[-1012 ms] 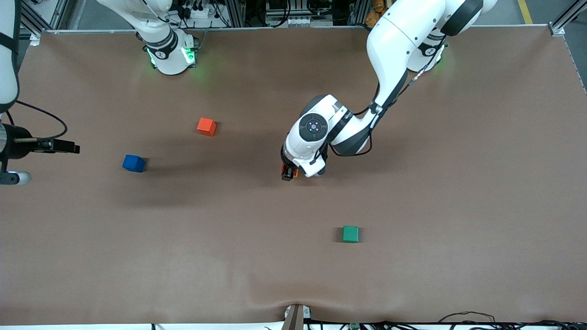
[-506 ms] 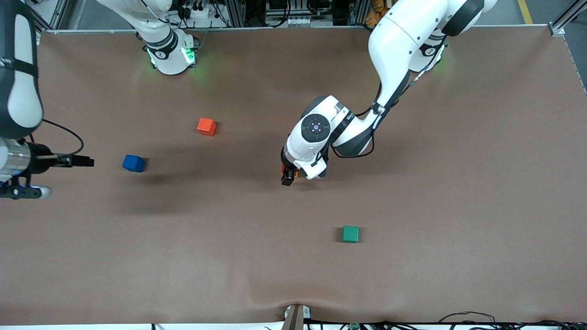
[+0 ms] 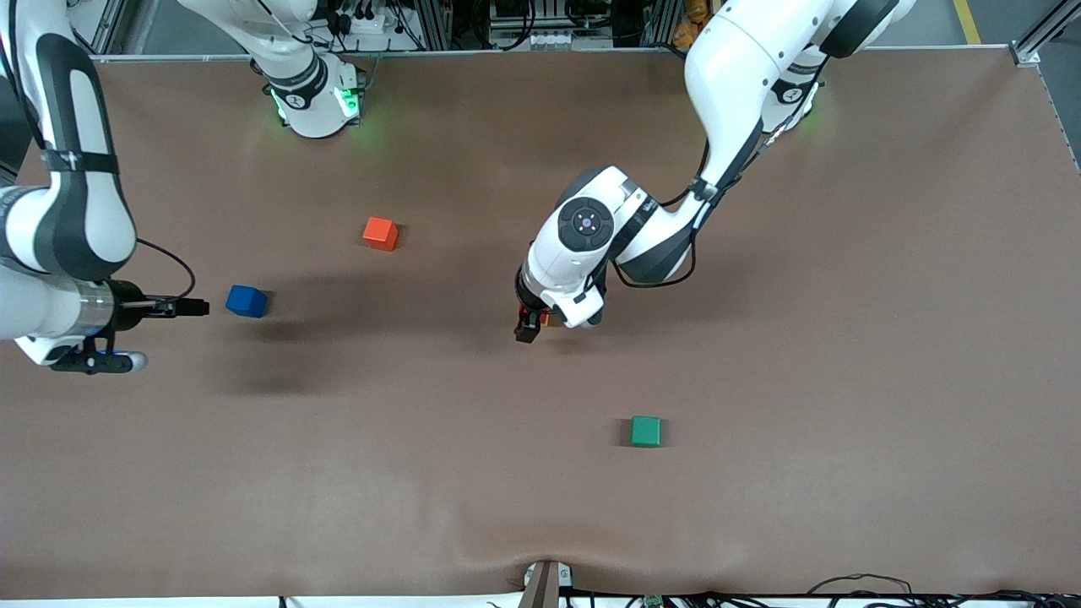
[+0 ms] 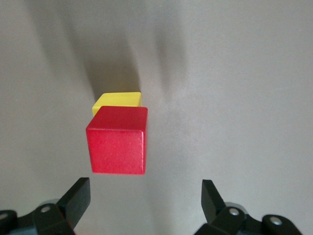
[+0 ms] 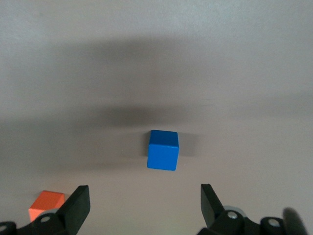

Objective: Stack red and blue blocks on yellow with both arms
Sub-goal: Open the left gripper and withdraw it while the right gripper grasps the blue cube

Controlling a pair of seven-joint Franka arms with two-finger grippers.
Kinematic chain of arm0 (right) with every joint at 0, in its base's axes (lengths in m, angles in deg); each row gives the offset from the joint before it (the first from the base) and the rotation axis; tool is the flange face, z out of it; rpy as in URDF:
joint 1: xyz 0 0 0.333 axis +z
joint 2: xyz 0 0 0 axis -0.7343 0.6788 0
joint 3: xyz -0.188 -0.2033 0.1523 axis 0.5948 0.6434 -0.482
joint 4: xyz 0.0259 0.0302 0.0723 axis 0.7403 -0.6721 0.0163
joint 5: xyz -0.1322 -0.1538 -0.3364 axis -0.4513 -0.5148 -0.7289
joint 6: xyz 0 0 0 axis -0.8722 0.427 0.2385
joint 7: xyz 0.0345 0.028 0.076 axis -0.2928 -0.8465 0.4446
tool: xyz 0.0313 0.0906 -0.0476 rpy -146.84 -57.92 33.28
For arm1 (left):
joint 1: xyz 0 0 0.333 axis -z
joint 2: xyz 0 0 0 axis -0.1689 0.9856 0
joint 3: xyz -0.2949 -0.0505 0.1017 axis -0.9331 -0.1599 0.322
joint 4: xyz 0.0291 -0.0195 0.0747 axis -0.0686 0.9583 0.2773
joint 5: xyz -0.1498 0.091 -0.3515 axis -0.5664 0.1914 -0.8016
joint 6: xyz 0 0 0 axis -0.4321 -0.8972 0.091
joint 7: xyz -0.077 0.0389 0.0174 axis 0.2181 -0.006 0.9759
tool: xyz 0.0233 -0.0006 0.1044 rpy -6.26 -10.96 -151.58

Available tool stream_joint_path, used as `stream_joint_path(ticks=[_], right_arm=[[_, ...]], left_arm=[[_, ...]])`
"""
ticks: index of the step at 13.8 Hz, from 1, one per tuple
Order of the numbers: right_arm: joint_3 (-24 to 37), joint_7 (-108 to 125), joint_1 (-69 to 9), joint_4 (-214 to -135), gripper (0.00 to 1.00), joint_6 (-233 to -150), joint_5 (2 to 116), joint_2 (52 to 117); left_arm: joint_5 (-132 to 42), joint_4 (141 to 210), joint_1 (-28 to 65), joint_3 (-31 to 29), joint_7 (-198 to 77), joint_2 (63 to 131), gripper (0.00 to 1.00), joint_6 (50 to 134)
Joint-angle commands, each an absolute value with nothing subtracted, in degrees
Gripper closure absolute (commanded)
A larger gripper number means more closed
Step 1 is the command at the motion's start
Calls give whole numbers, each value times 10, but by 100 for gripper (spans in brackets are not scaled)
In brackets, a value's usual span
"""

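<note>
The red block sits on the yellow block, a little askew, near the table's middle. My left gripper hangs over them, open, with both fingers clear of the red block. In the front view the left hand covers this stack. The blue block lies alone on the table toward the right arm's end. My right gripper hovers still high above the table, short of the blue block, open and holding nothing. In the right wrist view the blue block lies ahead of the right gripper.
An orange cube rests farther from the front camera than the blue block and shows as the orange cube in the right wrist view. A green cube lies nearer the camera than the stack. Brown table all round.
The right arm has come down, bringing its gripper closer to the blue block. The left hand has barely shifted over the stack.
</note>
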State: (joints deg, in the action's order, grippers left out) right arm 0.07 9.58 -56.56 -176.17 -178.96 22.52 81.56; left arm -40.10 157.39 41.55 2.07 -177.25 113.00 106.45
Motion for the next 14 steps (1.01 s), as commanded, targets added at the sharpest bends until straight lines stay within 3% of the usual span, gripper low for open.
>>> stream_joint_path(ticks=[1, 14], right_arm=[[-1, 89, -569, -1831, 0, -1842, 229, 795], [0, 90, -592, -1988, 0, -2028, 228, 781]], left_arm=[[-389, 1582, 400, 21, -1777, 1092, 0, 1035], [-389, 1582, 336, 22, -1601, 974, 0, 891]])
